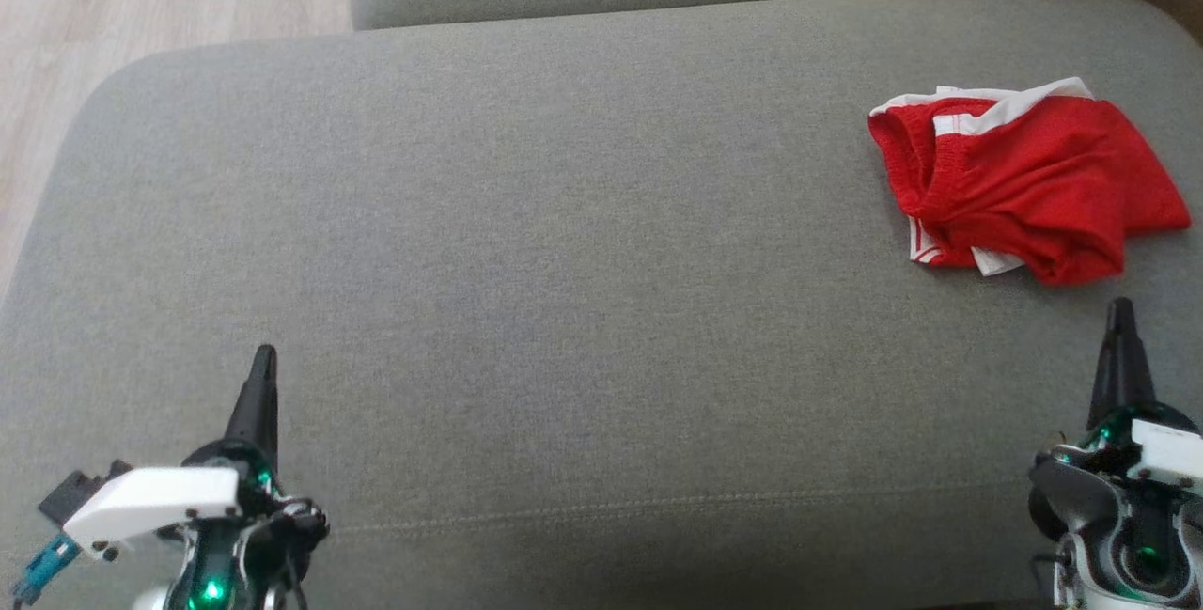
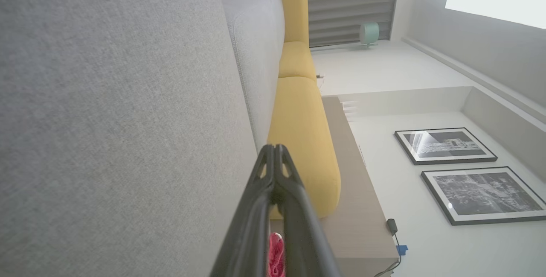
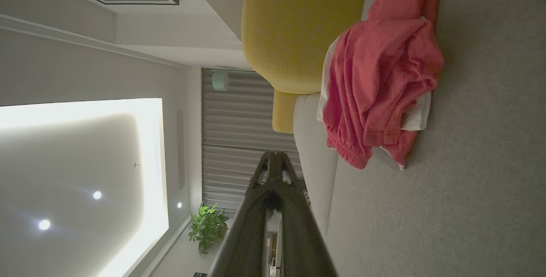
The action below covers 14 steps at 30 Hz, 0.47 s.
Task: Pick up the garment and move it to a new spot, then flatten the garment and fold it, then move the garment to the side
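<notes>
I'm over a grey sofa [image 1: 564, 215] w/ yellow cushions [image 2: 298, 140]. Framed pics [image 2: 445, 145] on the wall, blinds [image 3: 239, 132], potted plant [image 3: 207, 225]. Living rm, prob. a home.

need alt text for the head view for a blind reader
Bunched red shorts with white trim lie near the right edge of a wide grey sofa cushion. The robot's left end effector at lower left and right end effector at lower right are both shut, holding nothing, clear of the shorts.
</notes>
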Available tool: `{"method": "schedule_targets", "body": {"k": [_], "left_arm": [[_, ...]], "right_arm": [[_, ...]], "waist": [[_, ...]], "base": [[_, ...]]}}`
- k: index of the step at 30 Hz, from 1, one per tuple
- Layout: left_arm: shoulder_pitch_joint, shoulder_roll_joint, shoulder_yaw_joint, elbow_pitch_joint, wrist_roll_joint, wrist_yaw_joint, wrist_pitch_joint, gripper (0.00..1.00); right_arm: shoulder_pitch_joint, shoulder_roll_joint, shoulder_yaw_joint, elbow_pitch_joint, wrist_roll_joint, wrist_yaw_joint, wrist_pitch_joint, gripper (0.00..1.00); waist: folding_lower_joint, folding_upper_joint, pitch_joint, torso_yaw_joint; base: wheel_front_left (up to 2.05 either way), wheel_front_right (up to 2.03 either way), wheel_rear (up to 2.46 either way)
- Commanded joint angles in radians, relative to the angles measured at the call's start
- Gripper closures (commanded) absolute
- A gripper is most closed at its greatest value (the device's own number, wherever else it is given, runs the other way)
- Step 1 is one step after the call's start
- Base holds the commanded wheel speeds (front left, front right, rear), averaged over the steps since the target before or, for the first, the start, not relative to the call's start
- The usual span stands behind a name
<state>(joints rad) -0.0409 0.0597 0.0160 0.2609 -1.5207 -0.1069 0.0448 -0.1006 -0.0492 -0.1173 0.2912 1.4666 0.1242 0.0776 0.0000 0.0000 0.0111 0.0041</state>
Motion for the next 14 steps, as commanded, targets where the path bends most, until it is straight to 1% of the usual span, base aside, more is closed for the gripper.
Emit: {"method": "schedule_targets", "body": {"k": [1, 10, 14], "left_arm": [[-0.058, 0.019, 0.040, -0.027, -0.026, -0.013, 0.011, 1.00], [-0.064, 0.018, 0.059, -0.017, -0.120, -0.024, 0.038, 1.00], [-0.064, 0.017, 0.061, -0.017, -0.118, -0.024, 0.039, 1.00]], "right_arm": [[-0.012, -0.003, 0.016, -0.042, 0.034, 0.006, 0.010, 1.00], [-0.007, -0.002, 0.004, -0.047, 0.142, 0.007, 0.035, 1.00], [-0.007, -0.002, 0.004, -0.047, 0.142, 0.007, 0.035, 1.00]], "waist": [[0.0000, 0.0000, -0.001, 0.000], [0.0000, 0.0000, -0.008, -0.004], [0.0000, 0.0000, -0.008, -0.004]], "base": [[0.00, 0.00, 0.00], [0.00, 0.00, 0.00], [0.00, 0.00, 0.00]]}}
